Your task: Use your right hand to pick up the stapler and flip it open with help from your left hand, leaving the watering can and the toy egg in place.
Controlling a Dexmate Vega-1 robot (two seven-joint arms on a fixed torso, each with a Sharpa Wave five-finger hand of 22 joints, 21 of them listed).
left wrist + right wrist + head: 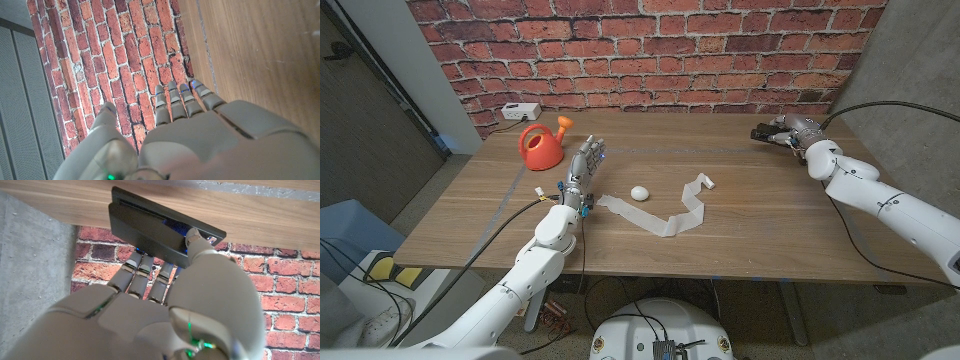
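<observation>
Stapler [155, 230] black, right robot hand [165, 305] thumb on it, right wrist view

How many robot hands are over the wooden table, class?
2. The grey left hand is beside the orange plastic watering can; the grey right hand is on the black stapler near the far right corner.

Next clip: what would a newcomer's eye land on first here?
Probably the orange watering can at the table's far left, bright against the wood, and the long white paper strip winding across the middle beside the small white toy egg. Next, the right hand at the far right edge, its fingers around the black stapler.
</observation>
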